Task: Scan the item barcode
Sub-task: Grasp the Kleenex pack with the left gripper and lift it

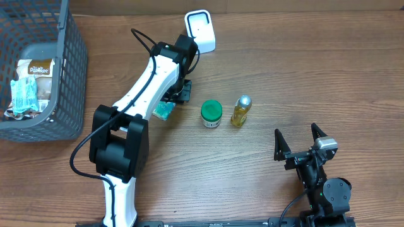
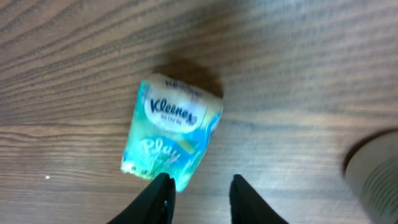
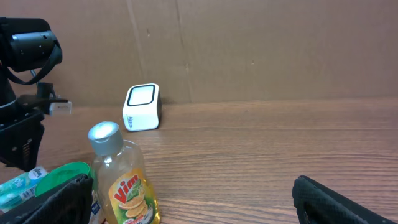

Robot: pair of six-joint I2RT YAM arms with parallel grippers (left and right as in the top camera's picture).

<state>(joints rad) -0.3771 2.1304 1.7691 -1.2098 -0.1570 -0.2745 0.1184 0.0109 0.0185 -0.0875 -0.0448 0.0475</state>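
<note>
The tissue pack (image 2: 169, 138) is teal and white, jar lid (image 1: 211, 110) green, bottle (image 1: 240, 112) yellow, scanner (image 1: 200, 30) white.

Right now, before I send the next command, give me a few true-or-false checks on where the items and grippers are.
1. The Kleenex pack lies on the table, just ahead of the partly open left gripper, not between its fingers. True.
2. The right gripper holds the Vim bottle. False: it is open and empty, and the bottle stands apart from it.
3. The scanner sits inside the basket. False: it stands on the table, outside the basket.
4. The green-lidded jar stands beside the Vim bottle. True.
</note>
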